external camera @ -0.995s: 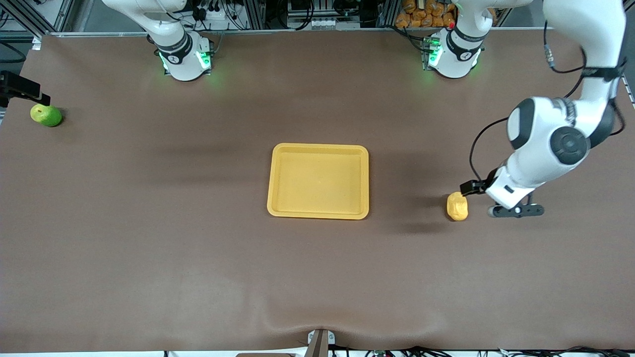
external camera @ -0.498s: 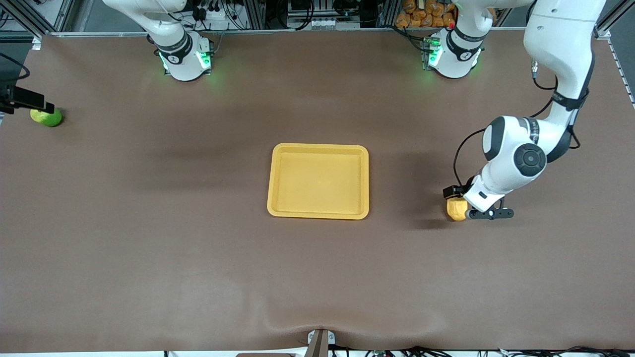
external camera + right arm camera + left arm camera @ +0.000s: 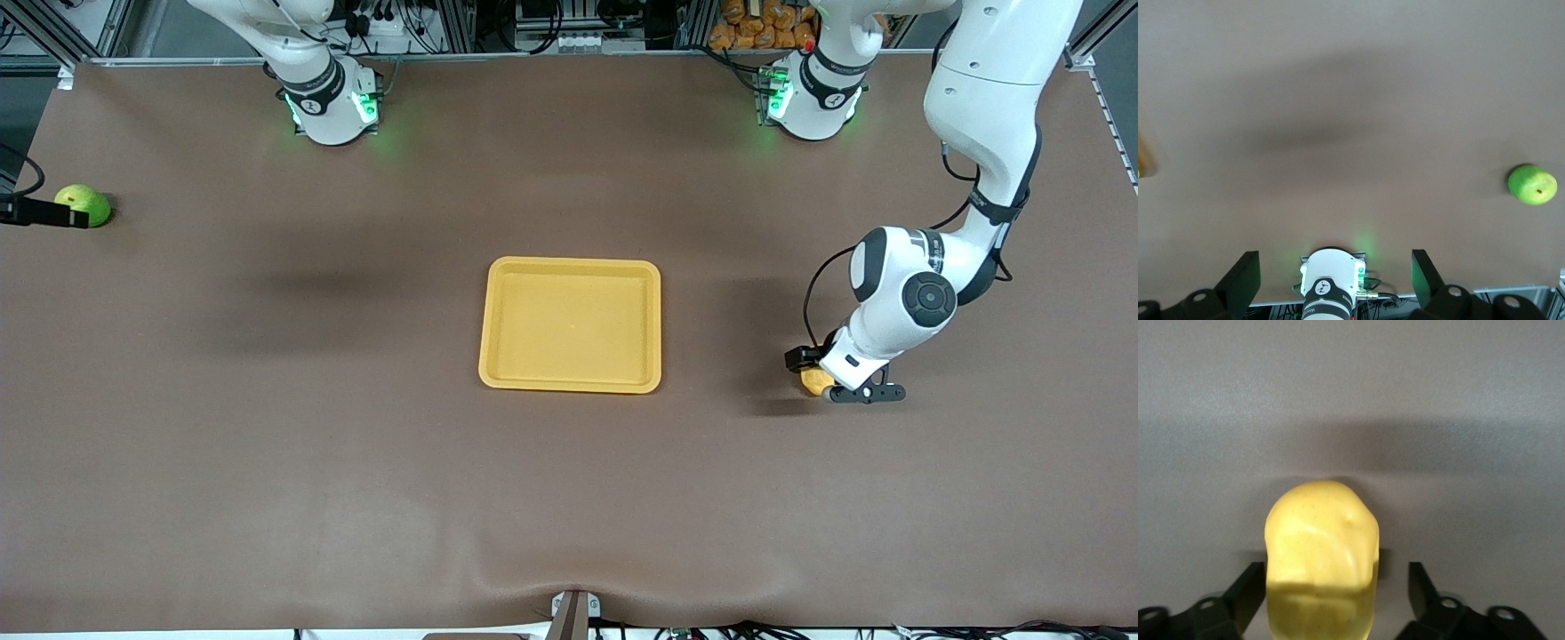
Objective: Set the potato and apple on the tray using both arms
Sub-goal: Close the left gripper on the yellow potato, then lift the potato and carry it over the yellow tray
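Note:
The yellow-orange potato (image 3: 1321, 540) lies on the brown table toward the left arm's end, mostly hidden under the wrist in the front view (image 3: 811, 381). My left gripper (image 3: 813, 373) is down around it, open, with one finger on each side (image 3: 1248, 590) and a gap between fingers and potato. The green apple (image 3: 84, 204) lies at the right arm's end of the table. It also shows in the right wrist view (image 3: 1533, 184), off to one side. My right gripper (image 3: 1333, 267) is open, empty and up in the air. The yellow tray (image 3: 570, 264) is mid-table.
Only a black part of the right hand (image 3: 44, 214) shows in the front view, at its edge beside the apple. The right arm's base (image 3: 1331, 280) shows in the right wrist view. A corner of the tray (image 3: 1141, 163) shows at that view's edge.
My left gripper has come down and moved toward the tray, from beside the potato to around it. The right hand's black part has shifted lower at the view's edge by the apple.

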`<control>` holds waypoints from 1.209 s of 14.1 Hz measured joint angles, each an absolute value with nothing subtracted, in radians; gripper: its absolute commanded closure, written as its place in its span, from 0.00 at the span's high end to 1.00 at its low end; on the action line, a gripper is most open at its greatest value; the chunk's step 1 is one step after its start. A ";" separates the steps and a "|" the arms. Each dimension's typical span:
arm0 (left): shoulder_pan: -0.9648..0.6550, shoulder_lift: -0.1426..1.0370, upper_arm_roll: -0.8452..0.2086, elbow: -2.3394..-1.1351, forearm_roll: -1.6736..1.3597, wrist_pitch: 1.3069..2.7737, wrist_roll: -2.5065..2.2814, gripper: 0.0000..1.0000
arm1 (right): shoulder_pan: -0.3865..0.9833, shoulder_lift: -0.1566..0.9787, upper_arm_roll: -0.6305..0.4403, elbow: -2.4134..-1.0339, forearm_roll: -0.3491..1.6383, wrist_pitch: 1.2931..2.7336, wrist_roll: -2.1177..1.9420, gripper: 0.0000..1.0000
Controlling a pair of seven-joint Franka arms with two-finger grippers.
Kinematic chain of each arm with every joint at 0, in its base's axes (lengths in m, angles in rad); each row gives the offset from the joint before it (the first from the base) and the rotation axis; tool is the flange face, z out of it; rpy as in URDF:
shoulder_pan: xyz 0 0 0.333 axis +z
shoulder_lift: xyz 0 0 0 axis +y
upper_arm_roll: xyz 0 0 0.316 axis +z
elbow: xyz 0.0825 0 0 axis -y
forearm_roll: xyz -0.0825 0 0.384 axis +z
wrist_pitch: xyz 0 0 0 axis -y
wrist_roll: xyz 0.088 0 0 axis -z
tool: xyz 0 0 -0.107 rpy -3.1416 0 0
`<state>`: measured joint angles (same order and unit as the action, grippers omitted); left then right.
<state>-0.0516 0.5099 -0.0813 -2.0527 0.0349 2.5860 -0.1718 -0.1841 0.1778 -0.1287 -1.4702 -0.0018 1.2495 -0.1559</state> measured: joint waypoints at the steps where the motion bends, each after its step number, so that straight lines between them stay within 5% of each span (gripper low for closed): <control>1: -0.051 0.510 -0.081 -2.049 0.035 2.586 -0.172 0.00 | -0.202 0.190 -0.129 -1.472 -0.011 1.248 -0.156 1.00; 8: -0.044 0.398 -0.079 -2.010 0.035 2.513 -0.172 0.00 | -0.287 0.257 -0.129 -1.476 -0.098 1.248 -0.163 1.00; 14: -0.043 0.209 -0.098 -1.922 0.035 2.239 -0.197 0.00 | -0.348 0.292 -0.129 -1.491 -0.134 1.260 -0.170 1.00; 17: -0.047 0.157 -0.193 -1.913 0.035 2.160 -0.288 0.00 | -0.377 0.315 -0.129 -1.515 -0.186 1.314 -0.205 1.00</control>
